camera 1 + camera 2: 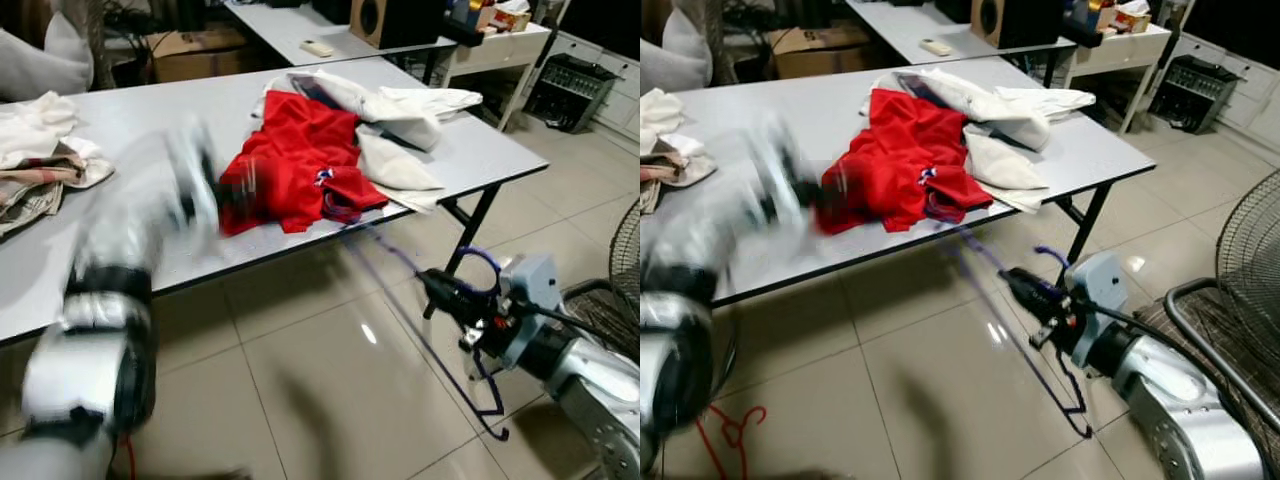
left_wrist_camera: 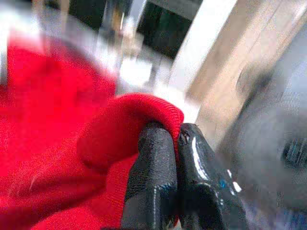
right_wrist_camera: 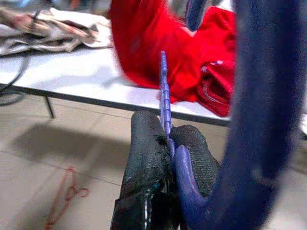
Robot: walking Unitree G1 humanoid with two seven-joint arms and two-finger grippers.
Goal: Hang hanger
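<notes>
Already clamped: right gripper on the purple hanger, low and near, right of the table; left gripper pinching the red shirt's hem at the near edge. Risky: blurred left arm could drag the shirt off; thin hanger might twist loose

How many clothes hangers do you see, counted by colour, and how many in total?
Blue plastic hanger, pinched in the right claw: 1
Red wire hanger, lying on the tiled floor: 1
Total: 2
</notes>
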